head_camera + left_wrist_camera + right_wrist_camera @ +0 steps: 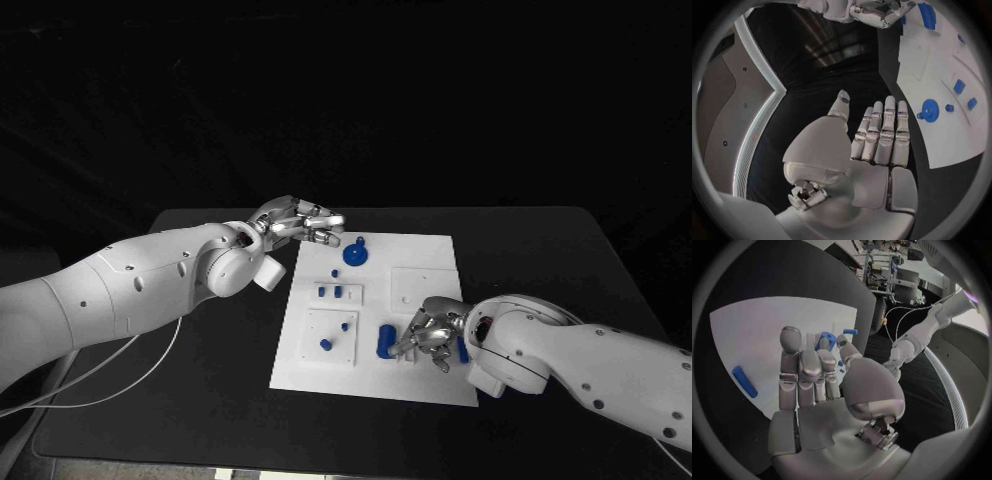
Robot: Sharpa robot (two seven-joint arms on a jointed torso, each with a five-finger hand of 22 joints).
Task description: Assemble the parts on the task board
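On the white task board (433,262), several blue parts are lying loose, including a long bar (385,342). The right hand (430,340) is hovering beside it, fingers apart; the left hand (299,222) is waiting spread and empty.

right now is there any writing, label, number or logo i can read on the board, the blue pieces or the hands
None can be read.
White board: plain, no print visible.
Blue pieces, such as the round one: no markings visible.
Left hand and right hand: bare silver, no label or logo legible.
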